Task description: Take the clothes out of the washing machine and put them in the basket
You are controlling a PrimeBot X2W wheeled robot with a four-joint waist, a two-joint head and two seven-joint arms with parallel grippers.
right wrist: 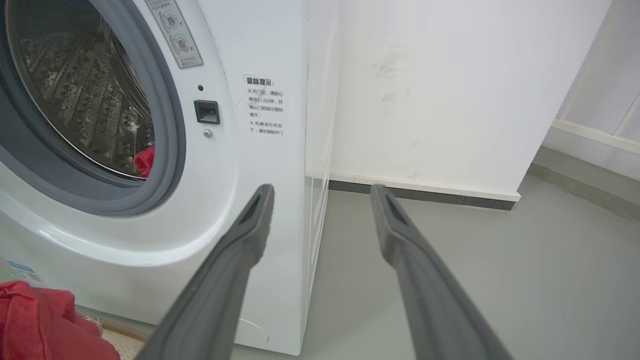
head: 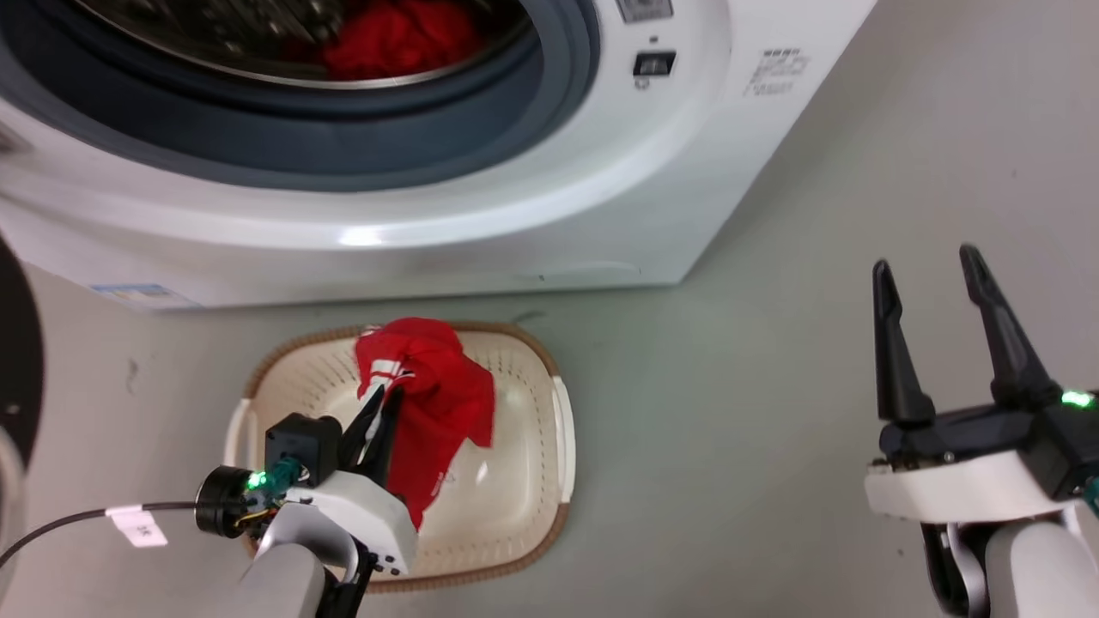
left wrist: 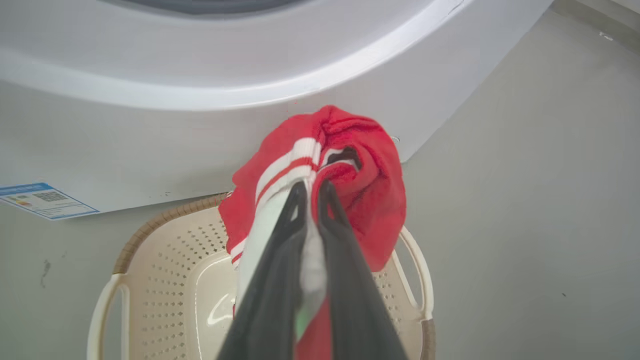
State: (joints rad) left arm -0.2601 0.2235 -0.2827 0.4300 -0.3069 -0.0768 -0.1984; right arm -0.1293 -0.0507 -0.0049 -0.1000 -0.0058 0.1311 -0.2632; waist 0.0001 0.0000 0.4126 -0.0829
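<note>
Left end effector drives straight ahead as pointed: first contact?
Left end effector, shut on clothes above the basket, points at the lower front of the washer; likely that first, depth unclear.

Bright even light, glare streak on the washing machine (head: 369,233) front, faint shadows, curved wide-angle edges

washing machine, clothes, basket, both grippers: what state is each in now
washing machine, porthole open
garment in drum, crumpled, lying inside
basket, upright on floor
left gripper, shut on striped garment
striped garment, hanging above basket
right gripper, open, holding nothing
</note>
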